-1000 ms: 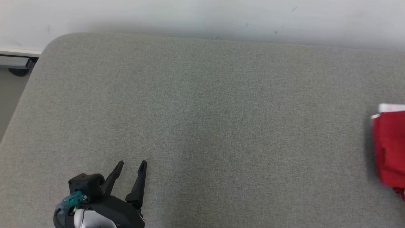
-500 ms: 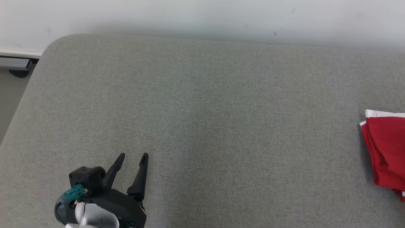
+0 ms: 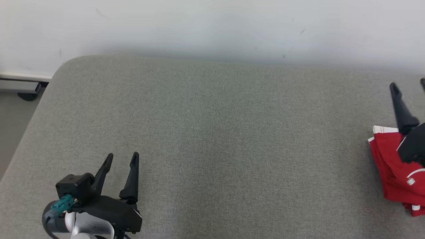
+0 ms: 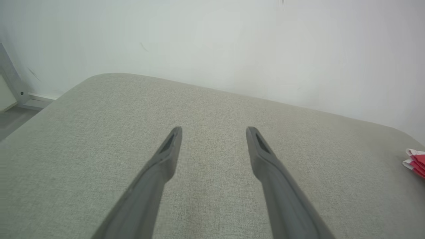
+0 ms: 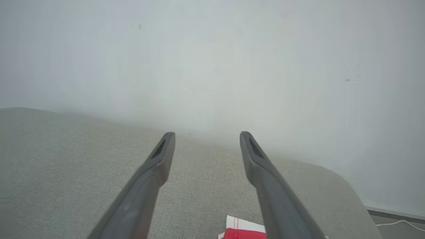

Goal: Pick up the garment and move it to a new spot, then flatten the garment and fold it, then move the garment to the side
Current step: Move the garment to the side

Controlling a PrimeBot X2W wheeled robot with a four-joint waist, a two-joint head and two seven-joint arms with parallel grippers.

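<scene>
The garment point(image 3: 390, 166) is a folded red piece with white trim, lying at the right edge of the grey padded table point(image 3: 212, 132). A sliver of the garment point(image 4: 415, 162) shows at the right of the left wrist view, and its white-edged corner point(image 5: 242, 230) sits low between the fingers in the right wrist view. My right gripper point(image 3: 408, 84) hovers over the garment's far end, open, with nothing between its fingers point(image 5: 156, 166). At the table's near left, my left gripper point(image 3: 121, 158) stands open and empty, far from the garment.
A pale wall point(image 3: 212, 26) runs along the table's far edge. Beyond the rounded far left corner there is floor with a grey rail point(image 3: 20, 87) at the wall's foot. A white cable point(image 5: 398, 224) lies on the floor past the right end.
The head camera has tilted up and shifted. My right gripper has come into view above the garment, which now lies at rest instead of blurred. The left gripper keeps its open pose.
</scene>
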